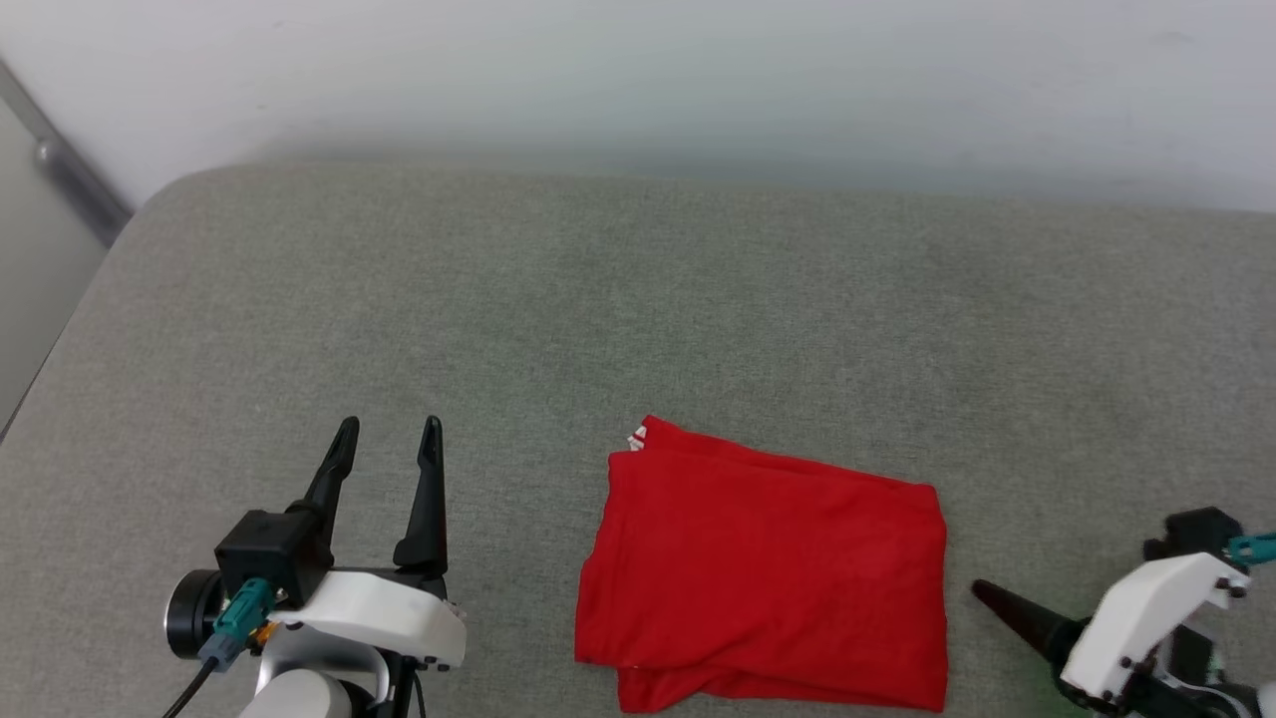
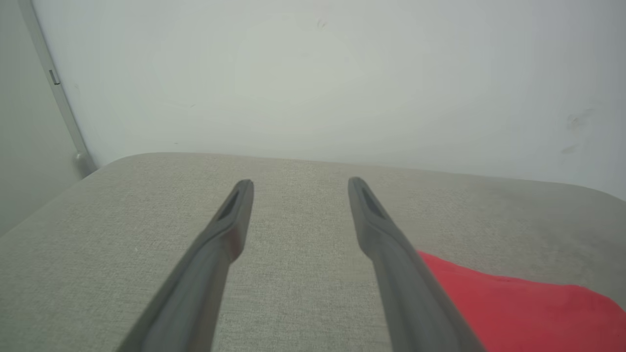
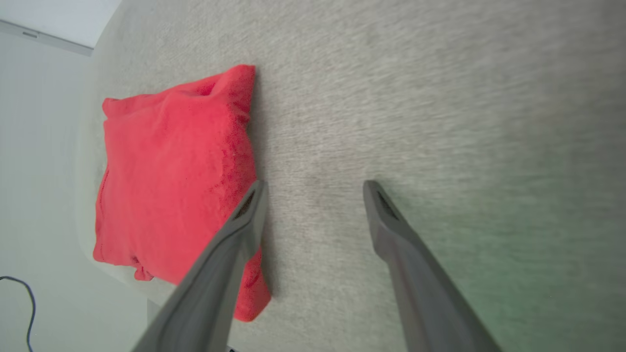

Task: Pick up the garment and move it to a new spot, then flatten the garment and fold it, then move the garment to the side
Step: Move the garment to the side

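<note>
The garment (image 1: 768, 578) lies folded into a red rectangle on the grey padded surface (image 1: 698, 299), near its front edge; a bit of white striped trim peeks out at its far left corner. My left gripper (image 1: 390, 431) stands open to the garment's left, apart from it and holding nothing. The left wrist view has the left gripper (image 2: 301, 185) over bare fabric, the garment (image 2: 528, 313) to its right. My right gripper (image 3: 315, 188) is open and empty beside the garment (image 3: 171, 171). One of its fingers (image 1: 1017, 613) points at the garment's right edge, just short of it.
A white wall (image 1: 638, 80) rises behind the padded surface. The surface's rounded left edge (image 1: 60, 349) drops off beside a grey metal rail (image 1: 70, 170). A dark cable (image 3: 27, 303) lies on the floor below the front edge.
</note>
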`<state>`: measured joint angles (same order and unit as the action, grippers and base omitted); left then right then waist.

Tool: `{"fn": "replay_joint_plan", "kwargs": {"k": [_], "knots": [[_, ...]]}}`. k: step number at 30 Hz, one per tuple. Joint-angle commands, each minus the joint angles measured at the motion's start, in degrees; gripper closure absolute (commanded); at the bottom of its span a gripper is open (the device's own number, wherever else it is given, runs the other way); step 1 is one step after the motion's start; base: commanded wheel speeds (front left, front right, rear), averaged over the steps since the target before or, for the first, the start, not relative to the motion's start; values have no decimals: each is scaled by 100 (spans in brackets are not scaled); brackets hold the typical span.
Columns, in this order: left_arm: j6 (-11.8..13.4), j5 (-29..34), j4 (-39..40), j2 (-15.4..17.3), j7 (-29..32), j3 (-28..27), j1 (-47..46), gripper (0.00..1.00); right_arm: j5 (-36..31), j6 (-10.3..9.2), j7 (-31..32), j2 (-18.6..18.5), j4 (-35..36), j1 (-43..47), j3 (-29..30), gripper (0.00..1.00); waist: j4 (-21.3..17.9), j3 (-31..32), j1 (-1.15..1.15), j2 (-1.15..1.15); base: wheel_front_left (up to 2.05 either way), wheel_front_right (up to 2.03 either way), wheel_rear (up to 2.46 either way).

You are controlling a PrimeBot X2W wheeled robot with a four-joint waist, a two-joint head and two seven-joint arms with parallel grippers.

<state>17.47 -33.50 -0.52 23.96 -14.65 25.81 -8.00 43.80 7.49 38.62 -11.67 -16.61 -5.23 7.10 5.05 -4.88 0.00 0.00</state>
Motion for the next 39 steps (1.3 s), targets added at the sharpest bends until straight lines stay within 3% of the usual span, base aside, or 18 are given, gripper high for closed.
{"fn": "replay_joint_plan", "kwargs": {"k": [1,8,9,10,11,16,23,29,31,39], "knots": [[-35,30,-30,-24,-25,6,-111,0,257,0,88,86,-89,-155,-182,0,164,-165,0,0,0,0,0],[-124,60,-146,-90,-38,-15,-250,0,1189,-5,289,142,-785,-410,-942,0,370,-327,0,0,0,0,0],[-138,65,-158,-98,-41,-19,-259,0,1257,-6,309,137,-878,-420,-1028,13,381,-329,0,0,0,0,0],[-139,73,-174,-103,-44,-25,-263,0,1314,-6,281,110,-947,-454,-1116,66,389,-328,0,0,0,0,0],[-145,77,-192,-110,-45,-30,-261,0,1413,-6,253,108,-987,-481,-1180,100,389,-315,0,0,0,0,0],[-116,99,-247,-67,-48,-65,-92,0,1700,-3,-32,-121,-870,-639,-1482,100,237,-93,0,0,0,0,0],[-54,82,-176,-5,-44,-100,150,0,1044,-1,-744,-694,-686,-844,-2161,100,-387,235,0,0,0,0,0],[-26,69,-77,-52,-49,-99,255,0,250,-1,-825,-1039,-943,-1143,-2557,100,-1102,308,0,0,0,0,0],[-43,123,21,-52,-50,-60,253,0,-192,-2,-814,-1179,-1145,-1429,-2728,100,-1595,230,0,0,0,0,0],[-74,242,319,-40,45,78,6,0,-824,-1,-981,-1106,-1701,-2260,-2997,100,-2670,-287,0,0,0,0,0]]}}
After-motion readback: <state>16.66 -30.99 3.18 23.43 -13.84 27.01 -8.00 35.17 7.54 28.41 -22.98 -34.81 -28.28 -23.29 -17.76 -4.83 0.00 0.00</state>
